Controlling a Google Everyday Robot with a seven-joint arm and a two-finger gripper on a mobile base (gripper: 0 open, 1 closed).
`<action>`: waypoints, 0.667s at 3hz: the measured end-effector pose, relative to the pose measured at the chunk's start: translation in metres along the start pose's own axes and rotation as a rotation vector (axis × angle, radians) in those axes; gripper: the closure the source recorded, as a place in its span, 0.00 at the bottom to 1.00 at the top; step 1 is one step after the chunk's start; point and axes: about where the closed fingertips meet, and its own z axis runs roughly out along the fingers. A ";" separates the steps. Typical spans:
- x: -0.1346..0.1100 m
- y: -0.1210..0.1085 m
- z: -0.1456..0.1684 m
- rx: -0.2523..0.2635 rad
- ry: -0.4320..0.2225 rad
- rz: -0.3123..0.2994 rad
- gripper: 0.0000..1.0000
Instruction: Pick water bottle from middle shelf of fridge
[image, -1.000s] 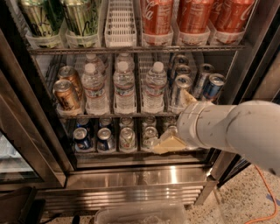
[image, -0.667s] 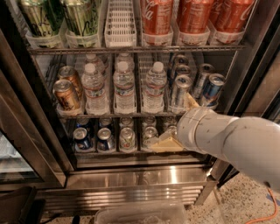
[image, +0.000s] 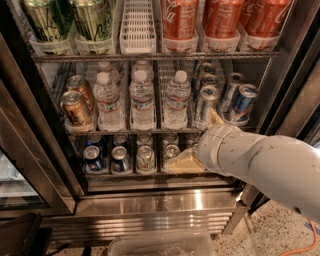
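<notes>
Three water bottles stand at the front of the middle shelf (image: 125, 131) of the fridge (image: 150, 200): left (image: 107, 102), centre (image: 142, 99), right (image: 176, 100), with more behind them. My gripper (image: 194, 142) is at the shelf's front edge, below and right of the right bottle. It is open and empty: one tan finger (image: 182, 162) lies in front of the lowest rack, the other (image: 215, 118) pokes up by a silver can (image: 205, 104). My white arm (image: 260, 162) comes in from the right.
Bronze cans (image: 76, 107) stand left of the bottles, silver and blue cans (image: 242, 102) to the right. Red cola cans (image: 220, 20) and green cans (image: 90, 20) fill the top rack. Short cans (image: 120, 159) sit on the lowest rack. A clear bin (image: 160, 245) lies on the floor.
My arm has shifted slightly left and down, staying in front of the right side of the middle and lowest racks. The bottles and cans have not moved.
</notes>
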 end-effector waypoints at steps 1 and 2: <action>-0.005 -0.001 0.005 0.051 -0.032 0.042 0.00; -0.022 -0.001 0.015 0.133 -0.107 0.099 0.00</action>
